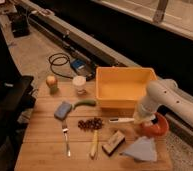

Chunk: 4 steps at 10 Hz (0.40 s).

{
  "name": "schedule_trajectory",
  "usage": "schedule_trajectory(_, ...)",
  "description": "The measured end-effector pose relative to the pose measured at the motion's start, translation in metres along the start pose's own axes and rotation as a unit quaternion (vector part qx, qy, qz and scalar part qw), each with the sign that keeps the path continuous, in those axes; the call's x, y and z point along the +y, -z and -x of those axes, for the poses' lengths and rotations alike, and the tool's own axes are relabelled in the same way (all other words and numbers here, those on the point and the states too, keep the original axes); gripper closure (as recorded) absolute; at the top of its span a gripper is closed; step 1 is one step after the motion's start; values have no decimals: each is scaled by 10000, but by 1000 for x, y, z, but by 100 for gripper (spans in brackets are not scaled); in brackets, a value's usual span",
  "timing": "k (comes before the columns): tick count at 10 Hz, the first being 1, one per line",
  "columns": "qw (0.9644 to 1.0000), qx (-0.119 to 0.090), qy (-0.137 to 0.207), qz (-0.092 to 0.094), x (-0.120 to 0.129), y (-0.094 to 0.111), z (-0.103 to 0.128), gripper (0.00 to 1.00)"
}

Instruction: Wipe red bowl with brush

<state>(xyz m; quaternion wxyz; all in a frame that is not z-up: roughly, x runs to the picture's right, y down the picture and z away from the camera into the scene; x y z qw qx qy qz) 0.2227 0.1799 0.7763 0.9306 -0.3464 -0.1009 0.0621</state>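
Observation:
The small red bowl (158, 129) sits on the wooden table (40, 150) at its right edge, partly hidden by my arm. The slender white brush (121, 120) lies level, pointing left from the bowl and just above the tabletop. My gripper (140, 121) hangs from the white arm at the bowl's left rim and is shut on the brush's right end. The brush head is hidden behind the gripper, so I cannot tell whether it touches the bowl.
A big yellow tub (125, 87) stands just behind the gripper. A dark block (113, 142), a blue cloth (140, 149), a wooden-handled tool (94, 144), dark berries (91, 123) and a fork (66, 140) lie in front. A sponge (63, 110), cup (79, 84) and apple (51, 82) are at the left.

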Motion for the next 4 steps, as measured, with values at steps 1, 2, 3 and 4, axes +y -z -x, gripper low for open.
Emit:
schedule_trajectory(1,10000,27,-25,39,8,-1,-1,100)
schedule_trajectory(2,9997,202,-84,54,17,0,-6,100)
schedule_trajectory(3,9994,288,-179,1,17,5,-17,100)
schedule_trajectory(4,9992,303,-259,-34,15,9,-25,100)
